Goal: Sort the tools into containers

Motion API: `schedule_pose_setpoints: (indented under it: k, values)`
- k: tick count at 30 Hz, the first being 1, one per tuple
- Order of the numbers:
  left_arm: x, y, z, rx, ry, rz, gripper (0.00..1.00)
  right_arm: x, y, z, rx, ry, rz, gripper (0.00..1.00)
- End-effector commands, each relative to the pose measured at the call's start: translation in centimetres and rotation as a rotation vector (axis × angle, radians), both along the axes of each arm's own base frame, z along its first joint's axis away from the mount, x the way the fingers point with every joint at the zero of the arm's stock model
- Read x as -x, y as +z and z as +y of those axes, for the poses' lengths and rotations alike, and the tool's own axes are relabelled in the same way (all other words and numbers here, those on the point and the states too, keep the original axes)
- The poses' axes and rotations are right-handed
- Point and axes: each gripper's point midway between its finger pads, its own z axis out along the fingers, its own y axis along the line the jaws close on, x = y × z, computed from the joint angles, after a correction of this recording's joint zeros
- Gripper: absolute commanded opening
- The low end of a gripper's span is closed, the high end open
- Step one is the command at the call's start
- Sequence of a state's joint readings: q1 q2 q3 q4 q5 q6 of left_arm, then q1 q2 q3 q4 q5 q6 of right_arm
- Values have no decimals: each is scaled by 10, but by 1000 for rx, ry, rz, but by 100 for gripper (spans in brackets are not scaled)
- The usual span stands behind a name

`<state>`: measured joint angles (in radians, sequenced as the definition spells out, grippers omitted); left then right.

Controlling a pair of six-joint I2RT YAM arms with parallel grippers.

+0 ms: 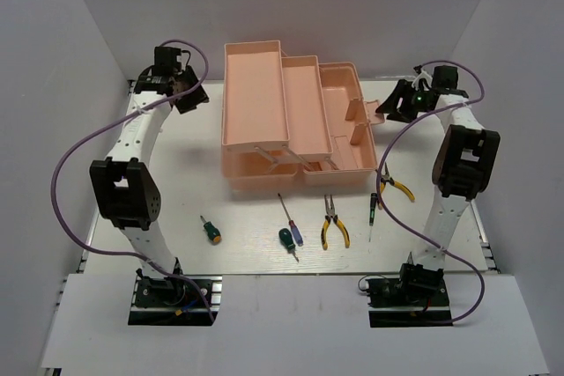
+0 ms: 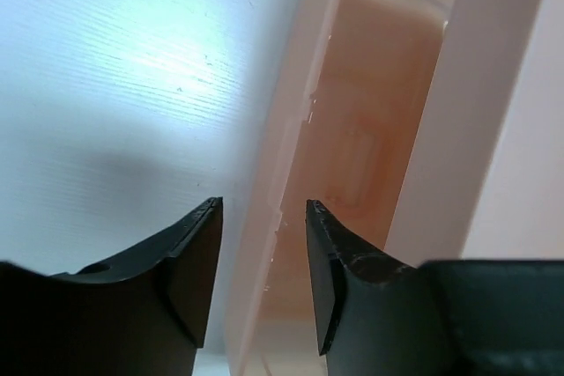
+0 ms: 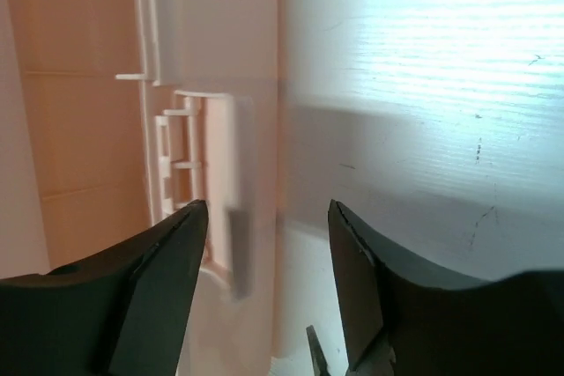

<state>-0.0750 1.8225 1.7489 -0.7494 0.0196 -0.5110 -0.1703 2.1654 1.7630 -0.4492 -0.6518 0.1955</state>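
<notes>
The salmon-pink toolbox [image 1: 300, 165] stands open at the table's middle, with its trays [image 1: 256, 94] fanned out to the left. The tools lie in front of it: a green stubby screwdriver [image 1: 210, 231], a second green one [image 1: 286, 239], a purple screwdriver [image 1: 291, 222], yellow pliers [image 1: 334, 224], a thin dark screwdriver [image 1: 372, 209] and more yellow pliers [image 1: 395, 184]. My left gripper [image 1: 187, 99] [image 2: 264, 209] is open and empty, over the table just left of the toolbox. My right gripper [image 1: 394, 105] [image 3: 269, 209] is open and empty, over the toolbox's right side and its latch tab [image 3: 216, 182].
White walls close in the table at the back and on both sides. Purple cables loop from each arm [image 1: 66, 165]. A dark pliers tip [image 3: 315, 354] shows at the bottom of the right wrist view.
</notes>
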Motion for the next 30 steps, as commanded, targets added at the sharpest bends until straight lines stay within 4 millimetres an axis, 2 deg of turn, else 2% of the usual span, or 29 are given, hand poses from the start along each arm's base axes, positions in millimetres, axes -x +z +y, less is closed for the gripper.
schedule_pose_setpoints:
  k: [1,2,3,4,5,6,7,8,9,10,11,12,13,14,15,16,17,18,19,20,21,22,24,26,30]
  values:
    - [3,50,9,-14,9,-105,54,5,38,5,-30,50,-96,68]
    - [5,56,8,-7,2,-117,54,7,38,4,-22,59,-103,68]
    - [9,56,8,-14,-4,-118,54,11,47,3,-13,64,-114,70]
    - [12,63,7,-15,-22,-133,48,13,49,0,7,58,-114,72]
    - [22,66,-3,-21,-64,-140,39,22,46,-3,36,79,-97,74]
    - [34,59,-5,-17,-86,-115,20,25,53,-19,121,63,-124,74]
    - [41,70,-12,-11,-118,-135,20,31,55,-23,132,49,-107,74]
    - [57,50,-17,4,-150,-86,5,44,50,-27,198,115,-112,68]
    - [73,64,-24,12,-192,-131,2,60,44,-34,230,125,-96,63]
    - [86,61,-32,15,-228,-127,0,71,50,-37,267,150,-117,57]
    - [105,38,-40,32,-274,-78,0,94,39,-40,366,279,-162,49]
    - [121,33,-51,36,-332,-72,0,118,14,-39,383,333,-123,41]
    - [146,23,-59,61,-385,-55,1,129,19,-40,437,377,-171,38]
    - [160,19,-67,80,-421,-47,9,154,-1,-45,531,515,-205,38]
    - [176,16,-82,95,-492,-43,14,176,-24,-42,534,561,-172,44]
    - [193,0,-87,106,-522,-7,21,193,-41,-43,567,644,-185,49]
    - [206,8,-92,109,-560,-40,28,200,-39,-47,614,652,-190,56]
    - [217,5,-97,109,-583,-28,41,205,-46,-48,627,668,-187,68]
    - [229,4,-103,101,-613,-16,46,216,-59,-48,631,682,-167,71]
    - [236,2,-103,85,-629,-14,50,217,-62,-49,639,684,-151,74]
    - [242,7,-104,79,-637,-30,58,216,-65,-51,642,679,-142,77]
    - [249,5,-108,73,-667,-18,60,214,-70,-53,649,652,-115,82]
    - [255,4,-112,65,-699,-23,61,205,-79,-66,709,620,-91,82]
    - [261,-2,-120,65,-734,-16,63,193,-78,-70,734,595,-103,82]
    - [256,-4,-145,73,-787,-37,63,192,-74,-67,713,608,-106,81]
